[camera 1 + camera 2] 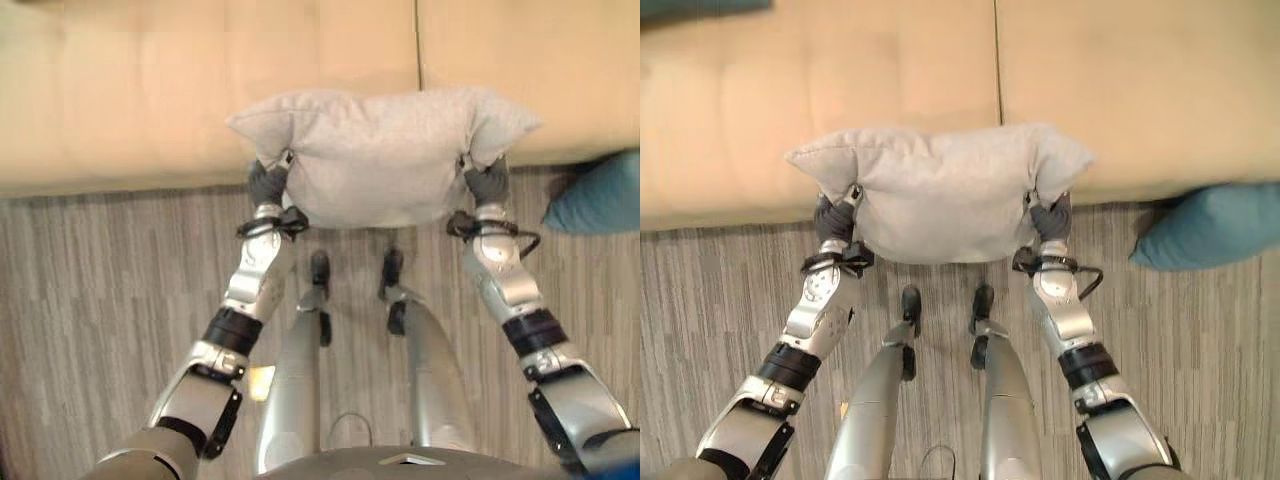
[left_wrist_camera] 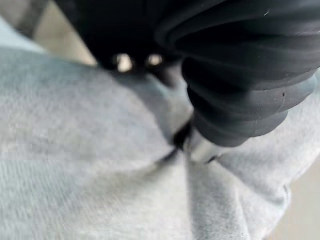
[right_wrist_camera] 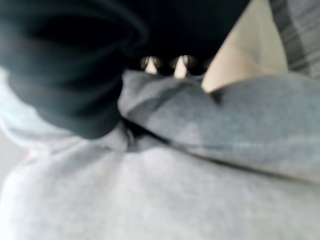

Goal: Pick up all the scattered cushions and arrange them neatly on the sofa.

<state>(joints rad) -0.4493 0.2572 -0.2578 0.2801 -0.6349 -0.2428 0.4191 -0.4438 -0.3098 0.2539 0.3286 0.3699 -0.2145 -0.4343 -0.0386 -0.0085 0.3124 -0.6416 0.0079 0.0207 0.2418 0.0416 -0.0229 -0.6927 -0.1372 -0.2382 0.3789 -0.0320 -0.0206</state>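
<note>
I hold a light grey cushion (image 1: 375,155) by its two ends, level, over the front edge of the beige sofa (image 1: 150,90). My left hand (image 1: 268,183) grips the cushion's left end and my right hand (image 1: 488,183) grips its right end. The cloth bunches into corners above both hands. In the left wrist view the grey cushion (image 2: 75,150) is pinched under the hand's fingers (image 2: 122,62). In the right wrist view the grey cushion (image 3: 175,200) folds round the hand in the same way. A blue cushion (image 1: 1210,225) lies on the floor at the right, against the sofa's base.
The sofa seat has a seam (image 1: 996,60) between two wide pads, just behind the cushion. Grey striped carpet (image 1: 90,300) covers the floor in front. A dark teal edge (image 1: 700,5) shows at the far left back of the sofa.
</note>
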